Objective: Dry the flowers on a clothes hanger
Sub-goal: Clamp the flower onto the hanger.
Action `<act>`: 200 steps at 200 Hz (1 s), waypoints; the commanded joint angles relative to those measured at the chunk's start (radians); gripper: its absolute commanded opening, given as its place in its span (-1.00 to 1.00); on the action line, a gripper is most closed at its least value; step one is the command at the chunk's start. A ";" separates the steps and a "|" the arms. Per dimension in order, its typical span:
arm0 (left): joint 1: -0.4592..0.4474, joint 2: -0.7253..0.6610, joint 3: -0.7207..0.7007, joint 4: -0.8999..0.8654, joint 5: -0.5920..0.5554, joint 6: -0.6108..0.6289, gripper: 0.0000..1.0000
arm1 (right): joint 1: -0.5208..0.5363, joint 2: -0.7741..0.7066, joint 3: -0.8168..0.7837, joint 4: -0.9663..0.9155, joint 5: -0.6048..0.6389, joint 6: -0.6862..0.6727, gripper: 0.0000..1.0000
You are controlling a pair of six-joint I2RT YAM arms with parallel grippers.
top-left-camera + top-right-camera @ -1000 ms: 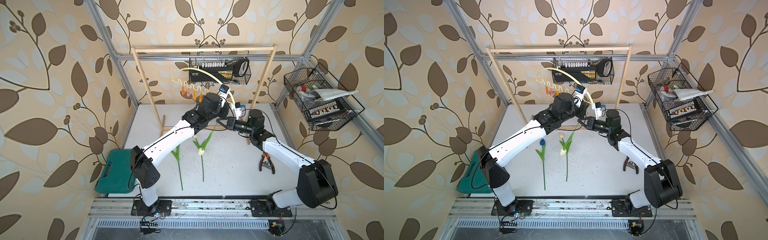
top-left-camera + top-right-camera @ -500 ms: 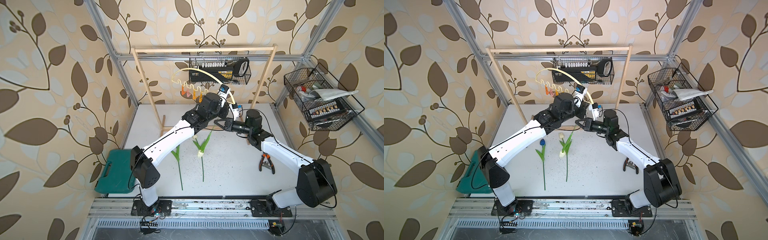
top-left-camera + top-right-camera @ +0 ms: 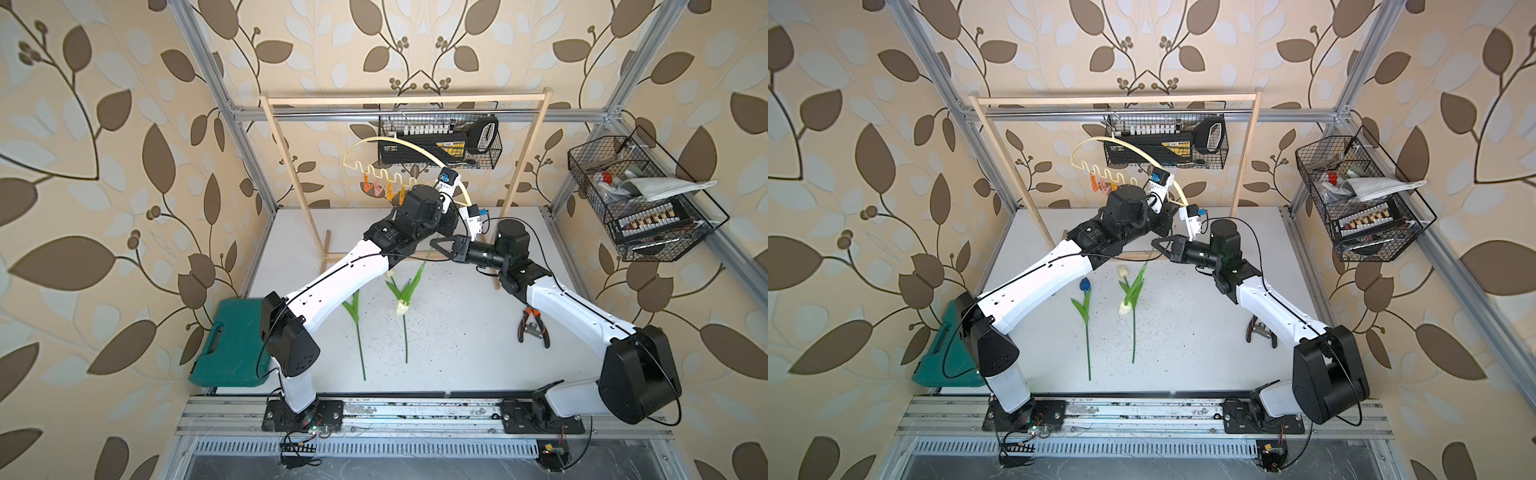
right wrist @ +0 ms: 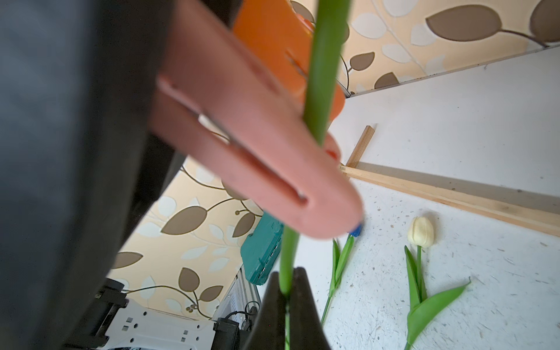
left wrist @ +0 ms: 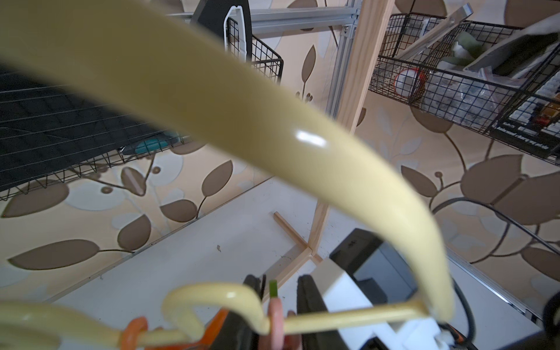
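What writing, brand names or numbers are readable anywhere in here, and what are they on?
No text can be read for certain.
Black box in the side wire basket: white lettering, too blurred to read.
Black case in the back wire basket: yellow label, print too small.

Rack at back of table; hanger hangs under its top bar. Basket behind hanger. Before the rack, left flower and right flower lie side by side on table. Third flower hangs head-down over the right one, stem against a clip. Case off front-left edge; pliers on table, right.
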 commanded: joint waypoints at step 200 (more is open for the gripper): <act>0.004 -0.073 -0.005 -0.011 0.004 -0.023 0.40 | 0.002 0.029 0.015 -0.016 0.010 -0.031 -1.00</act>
